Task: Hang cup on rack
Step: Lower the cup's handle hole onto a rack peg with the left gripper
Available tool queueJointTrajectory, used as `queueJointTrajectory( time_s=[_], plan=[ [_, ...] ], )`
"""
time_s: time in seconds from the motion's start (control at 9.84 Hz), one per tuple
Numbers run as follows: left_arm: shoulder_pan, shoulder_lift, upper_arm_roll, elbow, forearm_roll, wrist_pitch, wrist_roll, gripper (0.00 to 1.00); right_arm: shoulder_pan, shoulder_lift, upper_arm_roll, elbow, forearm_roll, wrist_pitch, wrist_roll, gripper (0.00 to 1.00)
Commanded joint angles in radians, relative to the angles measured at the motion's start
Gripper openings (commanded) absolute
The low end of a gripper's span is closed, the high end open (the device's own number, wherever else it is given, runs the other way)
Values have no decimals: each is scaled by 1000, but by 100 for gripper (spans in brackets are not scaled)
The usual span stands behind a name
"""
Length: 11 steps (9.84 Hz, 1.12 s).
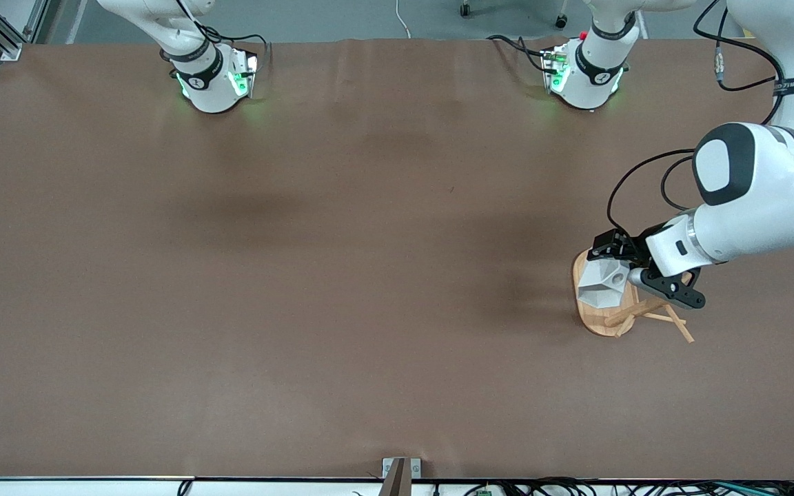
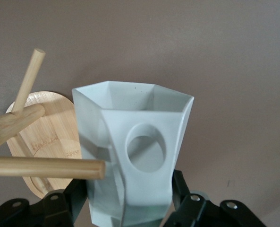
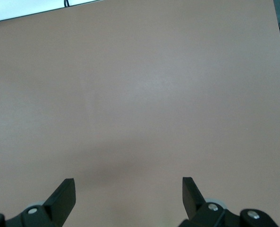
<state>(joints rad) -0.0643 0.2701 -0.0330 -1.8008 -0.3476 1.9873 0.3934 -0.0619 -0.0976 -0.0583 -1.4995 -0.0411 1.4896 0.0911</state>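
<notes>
From where I'm sitting, my left gripper (image 1: 619, 270) has its fingers clamped on the cup (image 1: 601, 282), held up over the rack (image 1: 635, 311) at the left arm's end of the table (image 1: 342, 275). In the left wrist view the cup (image 2: 135, 156) shows its tab handle with the round hole facing the camera, and a peg (image 2: 45, 167) tip sits just beside it; can't tell if they touch. The right gripper (image 3: 129, 196) waits with fingers spread wide over bare table.
</notes>
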Motion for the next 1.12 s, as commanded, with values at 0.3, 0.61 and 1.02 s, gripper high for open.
queueJointTrajectory(
  time_s=[0.3,0.61,1.02],
  plan=[
    [-2,40,18,5,-25,22,25,0,2,10,3,24,-13,-17,21,100],
    [-3,44,19,5,-25,31,25,1,2,10,3,22,-13,-17,21,100],
    [-5,46,41,6,-25,33,42,1,2,10,3,22,-13,-17,21,100]
  ],
)
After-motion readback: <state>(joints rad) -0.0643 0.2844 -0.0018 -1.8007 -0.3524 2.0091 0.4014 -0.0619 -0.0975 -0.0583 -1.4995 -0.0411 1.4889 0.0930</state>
